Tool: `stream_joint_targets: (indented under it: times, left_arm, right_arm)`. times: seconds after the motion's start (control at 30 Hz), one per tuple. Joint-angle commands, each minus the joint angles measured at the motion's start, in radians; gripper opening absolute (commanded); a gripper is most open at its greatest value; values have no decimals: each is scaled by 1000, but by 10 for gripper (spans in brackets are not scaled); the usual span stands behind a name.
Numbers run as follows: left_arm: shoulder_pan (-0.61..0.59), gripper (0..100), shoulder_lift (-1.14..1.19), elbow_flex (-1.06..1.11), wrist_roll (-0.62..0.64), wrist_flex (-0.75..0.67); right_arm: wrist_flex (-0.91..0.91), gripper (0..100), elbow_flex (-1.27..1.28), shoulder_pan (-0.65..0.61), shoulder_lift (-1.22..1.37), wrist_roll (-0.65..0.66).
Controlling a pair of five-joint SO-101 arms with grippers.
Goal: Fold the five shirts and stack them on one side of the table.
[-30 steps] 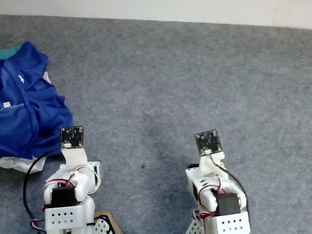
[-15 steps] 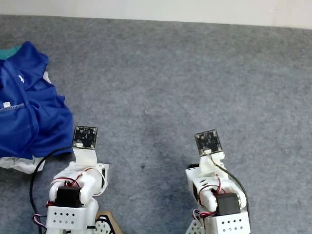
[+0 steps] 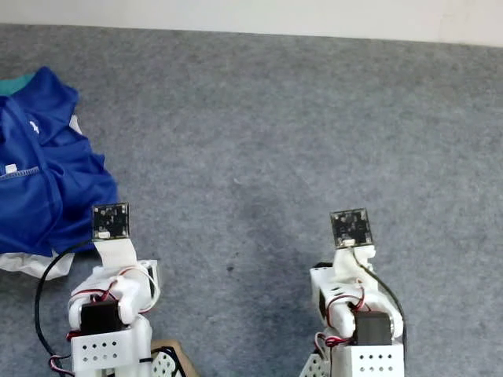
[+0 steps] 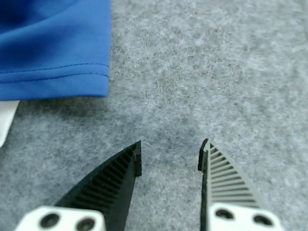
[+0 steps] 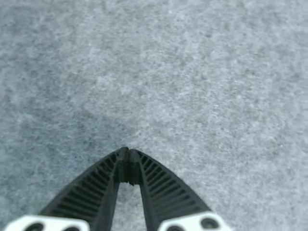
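A crumpled blue shirt (image 3: pixel 39 173) lies at the table's left edge, on top of a white garment (image 3: pixel 31 265) and a teal one (image 3: pixel 14 83). My left arm (image 3: pixel 110 271) stands at the front left, just right of the shirt's lower corner. In the left wrist view my left gripper (image 4: pixel 171 150) is open and empty over bare grey cloth, with the blue shirt's hem (image 4: pixel 53 53) a short way ahead and to one side. My right arm (image 3: pixel 355 275) stands at the front right. My right gripper (image 5: pixel 128 155) is shut on nothing above the grey surface.
The grey felt-like table cover (image 3: pixel 299 133) stretches from the shirt pile to the right edge. A pale wall strip (image 3: pixel 251 16) runs along the far edge. A small brown piece (image 3: pixel 169 352) sits by the left arm's base.
The left arm swung a little to the right, then came back left toward the blue shirt. The right arm shifted slightly to the right.
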Motion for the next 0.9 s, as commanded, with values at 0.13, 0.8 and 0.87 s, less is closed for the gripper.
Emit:
stream_joint_targets:
  times: [0.13, 0.8, 0.87]
  left_arm:
    - [-18, 210, 5, -13, -3, 8]
    - [-21, 207, 5, 1, -3, 2]
    - [-21, 207, 5, 1, -3, 2]
  right_arm:
    - [2, 12, 128, 31, -12, -2]
    - [2, 12, 127, 107, -12, -8]
    - [2, 12, 128, 107, -12, -8]
